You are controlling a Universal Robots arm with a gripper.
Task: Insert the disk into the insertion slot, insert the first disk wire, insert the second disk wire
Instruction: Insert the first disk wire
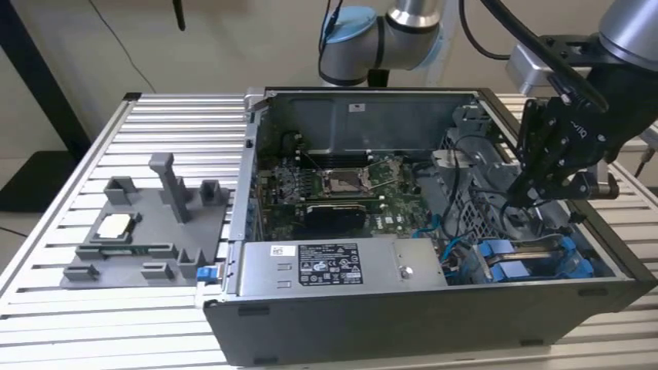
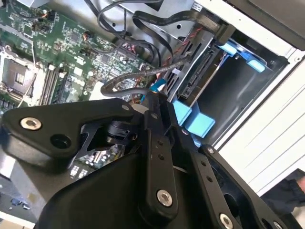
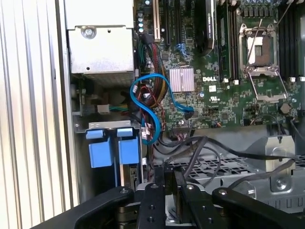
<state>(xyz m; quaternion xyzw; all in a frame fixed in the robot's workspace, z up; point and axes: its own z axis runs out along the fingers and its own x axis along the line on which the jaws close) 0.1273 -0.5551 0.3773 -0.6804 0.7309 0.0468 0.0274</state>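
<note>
The disk (image 1: 535, 258) sits in the insertion slot (image 1: 483, 210) at the case's corner on the exterior view's right, with its blue carrier tabs (image 3: 100, 149) sticking out of the bay. Its connector edge (image 2: 198, 71) faces the motherboard. My gripper (image 1: 519, 196) hangs inside the case just above the bay. Its fingers (image 3: 157, 183) stand close together, shut on a black wire (image 2: 125, 89) that loops away from the fingertips. A second, braided black wire (image 2: 167, 66) runs toward the disk's connector edge. My gripper (image 2: 151, 98) is a short way from that edge.
A grey labelled power-supply box (image 1: 340, 266) fills the case's front. The motherboard (image 1: 340, 185) lies behind it. A light blue cable (image 3: 143, 100) coils beside the bay. A grey fixture (image 1: 144, 223) stands on the slatted table (image 1: 92, 324) at the exterior view's left.
</note>
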